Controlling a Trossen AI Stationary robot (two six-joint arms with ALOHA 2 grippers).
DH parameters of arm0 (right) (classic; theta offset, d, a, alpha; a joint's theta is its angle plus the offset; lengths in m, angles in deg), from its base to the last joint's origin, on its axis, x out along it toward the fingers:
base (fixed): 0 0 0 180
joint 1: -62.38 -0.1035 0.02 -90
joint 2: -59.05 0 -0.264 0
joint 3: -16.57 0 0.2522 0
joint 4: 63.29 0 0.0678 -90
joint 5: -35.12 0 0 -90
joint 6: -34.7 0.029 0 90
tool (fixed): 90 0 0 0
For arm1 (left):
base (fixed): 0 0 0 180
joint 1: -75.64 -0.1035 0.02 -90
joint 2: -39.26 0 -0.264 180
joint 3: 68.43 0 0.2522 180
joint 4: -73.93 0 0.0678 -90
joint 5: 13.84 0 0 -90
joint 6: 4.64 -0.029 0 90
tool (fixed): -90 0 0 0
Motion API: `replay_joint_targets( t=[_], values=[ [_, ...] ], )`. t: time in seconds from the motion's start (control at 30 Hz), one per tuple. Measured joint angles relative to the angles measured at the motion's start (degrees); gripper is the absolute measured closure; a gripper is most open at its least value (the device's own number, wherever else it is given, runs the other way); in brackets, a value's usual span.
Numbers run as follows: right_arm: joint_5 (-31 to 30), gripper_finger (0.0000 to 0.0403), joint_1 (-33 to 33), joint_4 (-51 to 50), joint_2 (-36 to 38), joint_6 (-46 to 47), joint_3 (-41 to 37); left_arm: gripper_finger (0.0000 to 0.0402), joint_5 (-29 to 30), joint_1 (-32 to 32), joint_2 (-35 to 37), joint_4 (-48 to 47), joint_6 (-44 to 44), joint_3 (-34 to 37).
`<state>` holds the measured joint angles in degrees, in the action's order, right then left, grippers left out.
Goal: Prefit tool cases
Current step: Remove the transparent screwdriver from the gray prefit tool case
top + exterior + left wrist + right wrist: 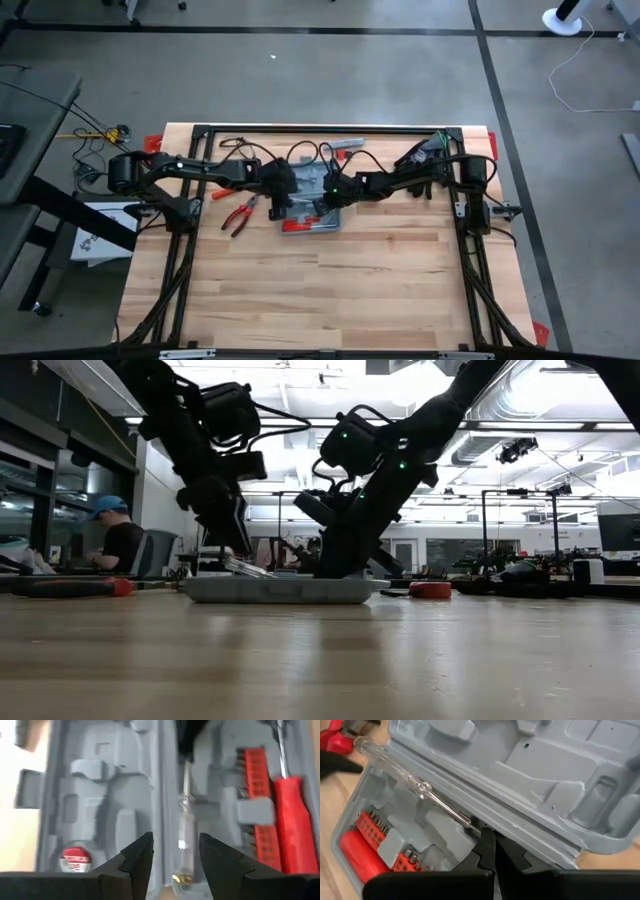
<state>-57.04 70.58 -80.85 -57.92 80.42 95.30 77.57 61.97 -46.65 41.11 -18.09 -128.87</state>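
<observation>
case: the grey-blue tool case point(312, 205) lies open and flat on the wooden surface point(330, 290), toward the far edge, both arms bent over it
done so far: looks partly filled to me. A red bit rack point(256, 795) and a red-handled screwdriver point(295, 825) already sit in one half, and a small round red-labelled thing point(74, 859) sits in the other half
in play: a clear-handled screwdriver point(183, 845) is held by its metal tip in the right gripper, handle raised above the case, not down in any recess that I can see
left gripper point(175, 857): over the case's left side, jaws apart on either side of the clear handle, not pinching it as far as I can tell
right gripper point(492, 852): down at the case's hinge line, jaws together on the screwdriver's metal tip
left over: red-handled pliers point(240, 213) are outside the case, just beside its left-arm side on the surface; several recesses are empty
my guess: maybe halfway. The clear screwdriver and the pliers need seating
</observation>
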Motion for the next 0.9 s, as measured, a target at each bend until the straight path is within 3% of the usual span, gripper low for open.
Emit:
replay_joint_targets(
  t=[0.23, 0.4, 0.6, 0.73, 0.87, 0.9],
  values=[
    [0.2, 0.0403, 0.0, 0.1, 0.0, 0.3, -0.1, 0.0201, -3.6, 1.6, 0.0, -1.6, -2.3, 0.0],
    [0.3, 0.0403, 0.0, 0.4, 0.0, 0.3, -0.2, 0.0183, 0.7, 3.2, -2.0, -0.6, -4.0, 0.0],
    [1.1, 0.0403, 0.0, 1.0, -0.1, 0.3, -0.2, 0.0187, 2.7, 3.4, -7.1, 1.1, -3.4, -0.1],
    [1.4, 0.0403, 0.0, 0.9, -0.1, 0.3, -0.2, 0.0236, 3.1, 3.6, -7.9, 2.0, -3.3, -0.2],
    [2.0, 0.0403, 0.0, 0.8, -0.1, 0.3, -0.2, 0.0358, 2.7, 3.6, -6.8, 2.0, -3.2, -0.1],
    [2.3, 0.0403, 0.0, 0.8, -0.1, 0.3, -0.2, 0.0373, 2.0, 3.5, -6.4, 1.5, -2.7, -0.2]
  ],
)
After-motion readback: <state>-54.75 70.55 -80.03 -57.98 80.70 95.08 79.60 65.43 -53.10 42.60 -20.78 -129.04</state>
